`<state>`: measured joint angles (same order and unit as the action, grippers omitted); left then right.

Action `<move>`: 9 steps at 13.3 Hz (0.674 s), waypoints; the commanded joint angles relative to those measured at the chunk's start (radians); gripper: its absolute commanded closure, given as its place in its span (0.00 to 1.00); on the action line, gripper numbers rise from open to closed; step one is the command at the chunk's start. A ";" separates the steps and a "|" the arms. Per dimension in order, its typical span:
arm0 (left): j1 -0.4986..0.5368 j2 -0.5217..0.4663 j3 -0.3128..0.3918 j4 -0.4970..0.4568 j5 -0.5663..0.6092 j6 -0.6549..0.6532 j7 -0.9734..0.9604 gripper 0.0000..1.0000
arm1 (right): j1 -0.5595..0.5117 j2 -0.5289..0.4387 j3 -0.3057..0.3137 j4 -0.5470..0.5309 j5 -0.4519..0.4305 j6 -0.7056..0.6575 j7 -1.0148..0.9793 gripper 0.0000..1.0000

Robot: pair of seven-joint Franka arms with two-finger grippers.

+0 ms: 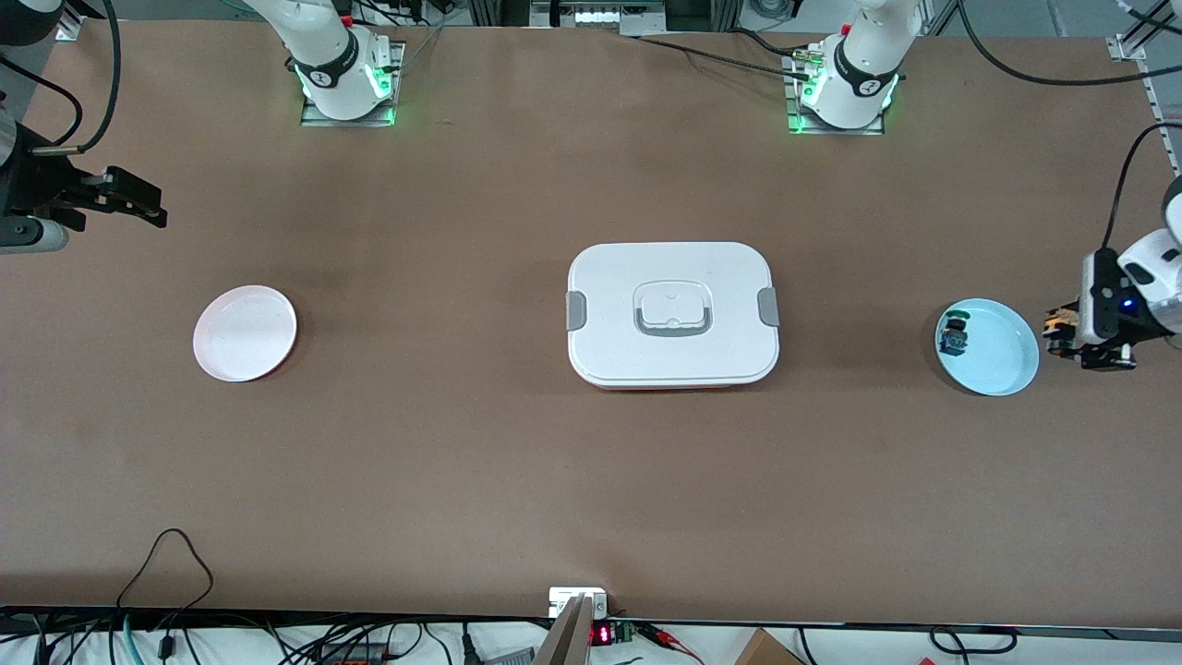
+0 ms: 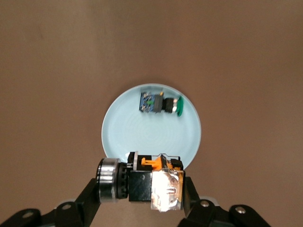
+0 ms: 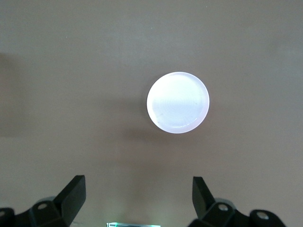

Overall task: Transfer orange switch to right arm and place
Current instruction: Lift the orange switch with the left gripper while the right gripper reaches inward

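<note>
My left gripper [image 1: 1071, 340] is shut on the orange switch [image 1: 1058, 323], a small black body with a silver ring, orange parts and a clear block. It holds the switch in the air over the rim of the light blue plate [image 1: 1002, 365], at the left arm's end of the table. In the left wrist view the switch [image 2: 147, 182] sits crosswise between the fingers of my left gripper [image 2: 141, 188], over the plate's edge [image 2: 151, 139]. My right gripper [image 1: 138, 201] is open and empty, up over the right arm's end of the table; its wrist view shows it [image 3: 138, 189] above the table and a pale pink plate.
A green-capped black-and-blue switch [image 1: 954, 337] lies on the blue plate, also seen in the left wrist view [image 2: 160, 104]. A pale pink plate [image 1: 245, 332] lies toward the right arm's end and shows in the right wrist view [image 3: 178, 102]. A white lidded box [image 1: 672, 314] sits mid-table.
</note>
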<state>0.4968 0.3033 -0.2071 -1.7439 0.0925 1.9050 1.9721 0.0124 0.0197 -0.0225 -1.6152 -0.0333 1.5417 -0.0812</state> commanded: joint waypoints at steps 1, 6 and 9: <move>-0.001 -0.004 -0.049 0.142 -0.060 -0.240 -0.103 1.00 | -0.011 0.002 0.004 0.014 0.013 -0.017 -0.006 0.00; 0.002 -0.003 -0.156 0.210 -0.231 -0.414 -0.180 1.00 | -0.014 -0.009 0.001 -0.017 0.013 0.026 -0.006 0.00; 0.000 0.008 -0.156 0.202 -0.570 -0.542 -0.267 1.00 | -0.022 -0.027 0.001 -0.040 0.013 0.024 -0.006 0.00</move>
<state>0.4905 0.2875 -0.3590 -1.5629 -0.3134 1.4424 1.7579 0.0057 0.0183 -0.0264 -1.6268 -0.0333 1.5558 -0.0811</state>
